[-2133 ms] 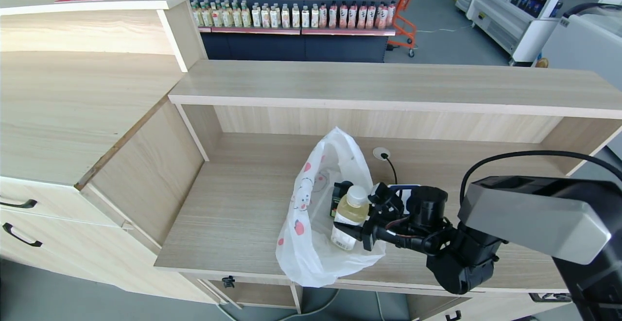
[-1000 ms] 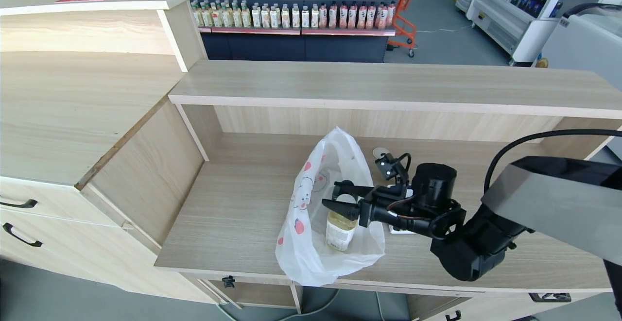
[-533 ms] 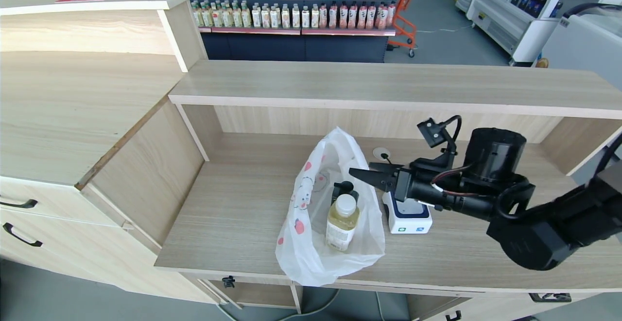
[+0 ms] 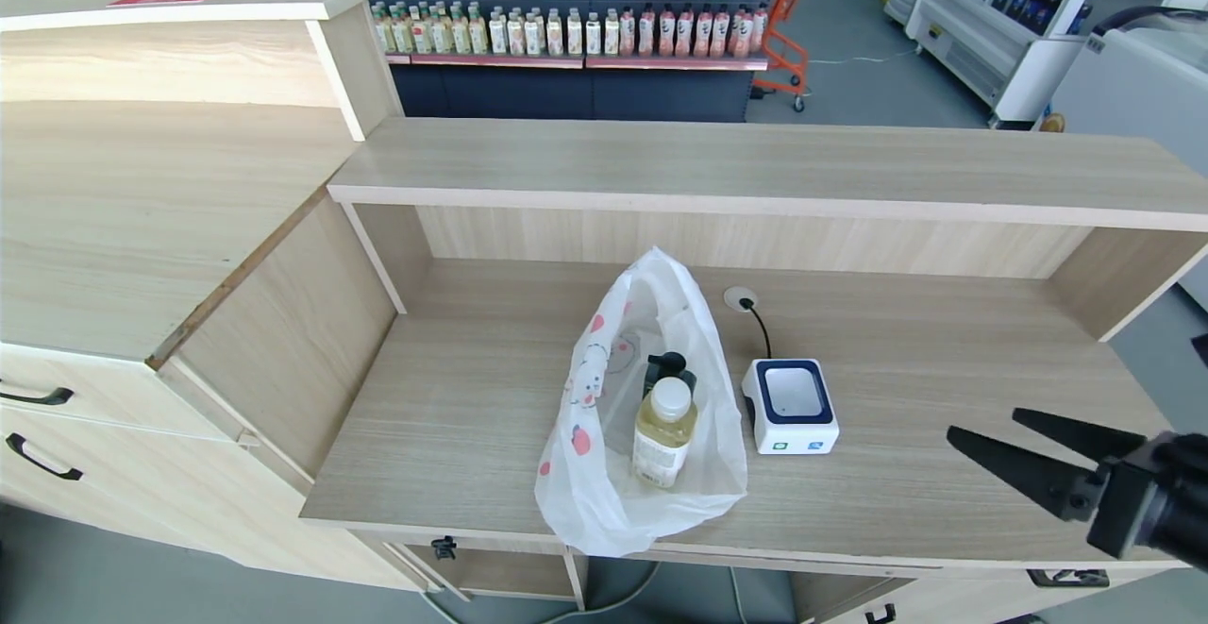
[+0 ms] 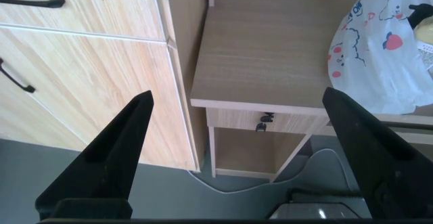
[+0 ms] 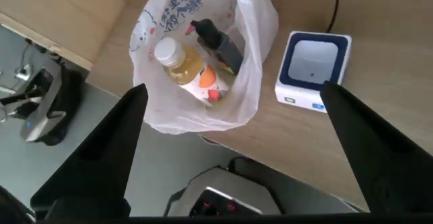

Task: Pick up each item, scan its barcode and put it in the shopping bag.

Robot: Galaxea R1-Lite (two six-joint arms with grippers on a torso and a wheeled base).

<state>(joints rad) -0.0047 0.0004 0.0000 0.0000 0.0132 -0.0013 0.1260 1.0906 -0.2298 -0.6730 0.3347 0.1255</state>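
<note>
Standing upright in the shopping bag (image 4: pixel 590 497), the bottle (image 4: pixel 663 437) points cap-up; both arms' jaws gape apart.

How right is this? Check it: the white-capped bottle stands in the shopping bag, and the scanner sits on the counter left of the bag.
One point is wrong: the head view shows the scanner on the counter right of the shopping bag, not left. The white-capped bottle does stand in the bag.
</note>
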